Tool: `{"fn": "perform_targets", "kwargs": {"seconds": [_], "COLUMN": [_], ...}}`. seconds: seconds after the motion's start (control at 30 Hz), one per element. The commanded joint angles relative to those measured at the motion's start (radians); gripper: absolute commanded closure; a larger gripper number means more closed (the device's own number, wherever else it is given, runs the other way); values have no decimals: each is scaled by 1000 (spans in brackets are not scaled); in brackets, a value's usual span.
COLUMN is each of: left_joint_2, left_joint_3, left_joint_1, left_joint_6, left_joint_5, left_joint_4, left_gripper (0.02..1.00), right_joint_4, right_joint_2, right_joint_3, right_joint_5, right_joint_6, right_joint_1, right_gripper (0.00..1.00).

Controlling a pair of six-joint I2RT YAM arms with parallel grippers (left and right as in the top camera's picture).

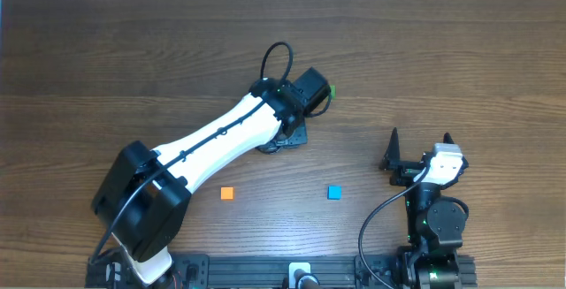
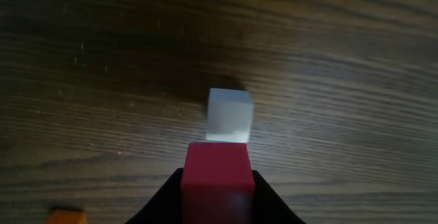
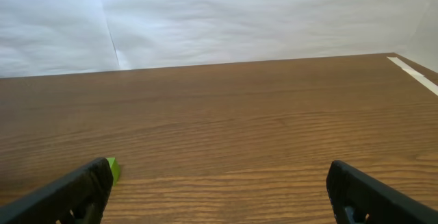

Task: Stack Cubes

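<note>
Red cube [image 2: 217, 172] is pinched between the jaws of the left gripper [image 2: 218, 203], held just short of a pale cube [image 2: 229, 114] that stands on the tabletop [image 2: 342, 59]. That pale cube is a white one, not the green cube [image 1: 330, 90] whose edge peeks out beside the left arm's wrist in the top view. In the left wrist view the red cube's far edge meets the pale one, but whether they touch cannot be told.

The step in hand looks like the placing. To do it well, the left arm should bring the red cube squarely over the white cube, with faces parallel and no overhang. It should then lower straight down until the two meet, and only then part the jaws. Any sideways drift on the way down risks shoving the base cube along the wood.

An orange cube [image 1: 227, 193] and a blue cube [image 1: 333, 192] lie well apart from the green cube, toward the arm bases. The right gripper [image 1: 420, 139] sits to the right of the green cube and nearer the bases — its jaws are spread and hold nothing.
</note>
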Motion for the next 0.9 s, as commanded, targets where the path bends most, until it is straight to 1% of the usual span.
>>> {"fn": "perform_targets", "kwargs": {"seconds": [0.03, 0.77, 0.9], "left_joint_2": [1, 46, 51], "left_joint_3": [-23, -27, -31], "left_joint_1": [10, 10, 11], "left_joint_6": [6, 7, 7], "left_joint_5": [-19, -19, -19], "left_joint_4": [24, 81, 95], "left_gripper": [943, 943, 941], "right_joint_4": [2, 2, 2], "right_joint_2": [-4, -4, -4], "right_joint_3": [-9, -9, -9], "right_joint_5": [-8, -8, -8], "right_joint_6": [-2, -2, -2], "right_joint_1": [-6, -6, -6], "right_gripper": [7, 7, 20]}}
